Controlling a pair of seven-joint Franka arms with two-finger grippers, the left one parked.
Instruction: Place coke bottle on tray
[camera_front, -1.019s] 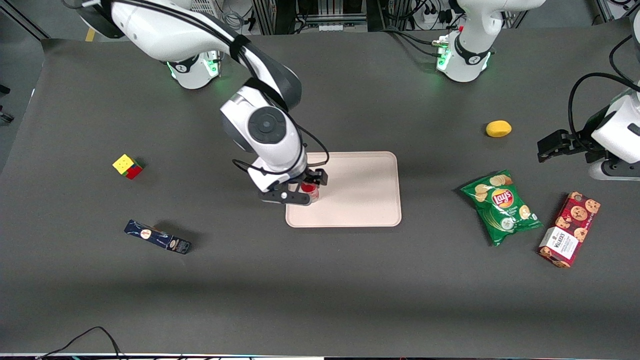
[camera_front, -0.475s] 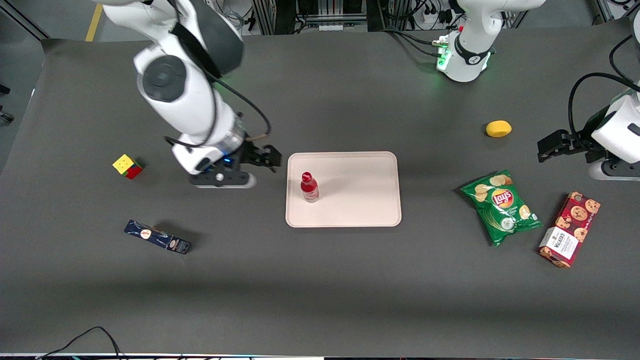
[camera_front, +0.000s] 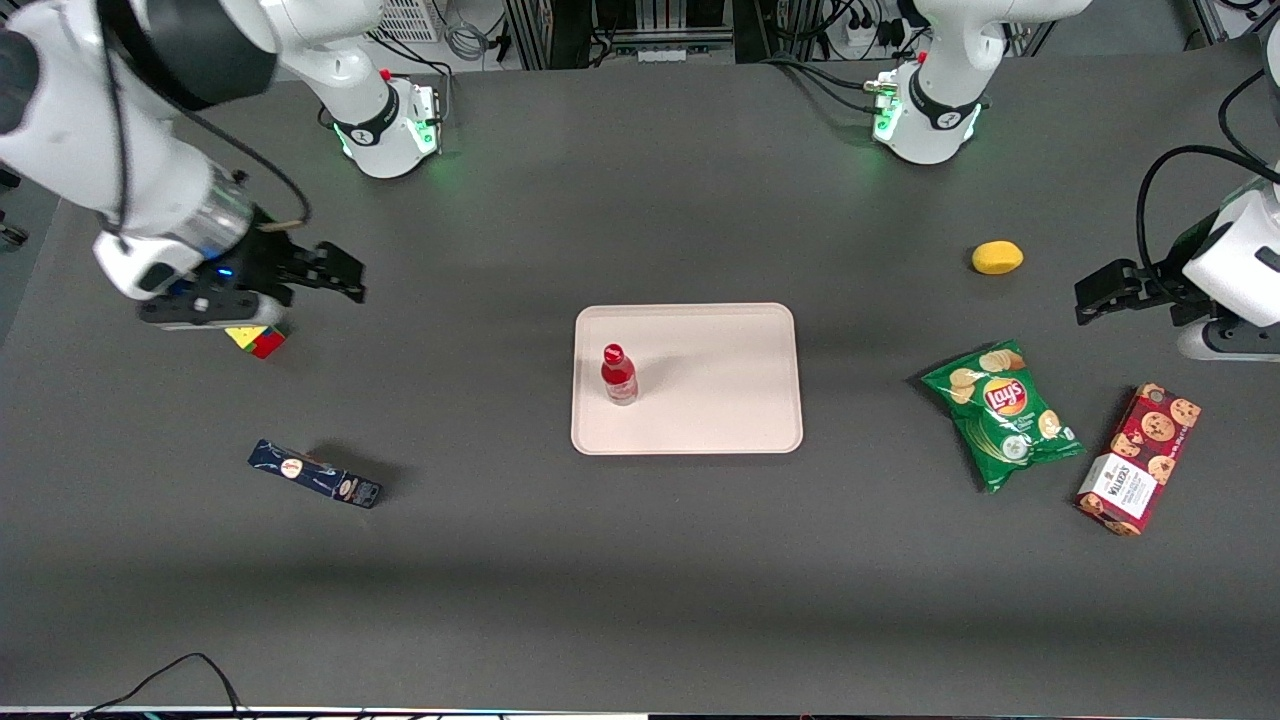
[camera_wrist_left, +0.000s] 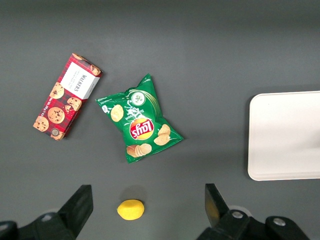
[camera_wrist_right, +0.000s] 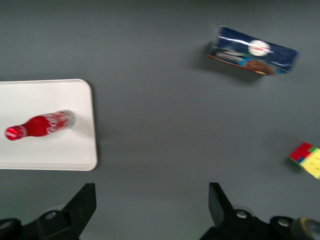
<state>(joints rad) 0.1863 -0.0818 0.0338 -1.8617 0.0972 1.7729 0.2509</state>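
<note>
The small red coke bottle (camera_front: 619, 375) stands upright on the pale pinkish-beige tray (camera_front: 720, 400), near the tray's edge toward the working arm's end. It also shows in the right wrist view (camera_wrist_right: 40, 125) on the tray (camera_wrist_right: 60, 152). My gripper (camera_front: 335, 275) is open and empty, raised above the table well away from the tray, toward the working arm's end, next to the toy cube (camera_front: 255, 340). In the right wrist view its fingers (camera_wrist_right: 82, 202) stand wide apart over bare table.
A dark blue box (camera_front: 315, 475) lies nearer the front camera than the cube. Toward the parked arm's end lie a green chips bag (camera_front: 1000, 410), a red cookie box (camera_front: 1140, 460) and a yellow lemon (camera_front: 997, 257).
My gripper let go of the bottle on the tray, then rose and swung away toward the working arm's end, now by the cube. The bottle stays upright.
</note>
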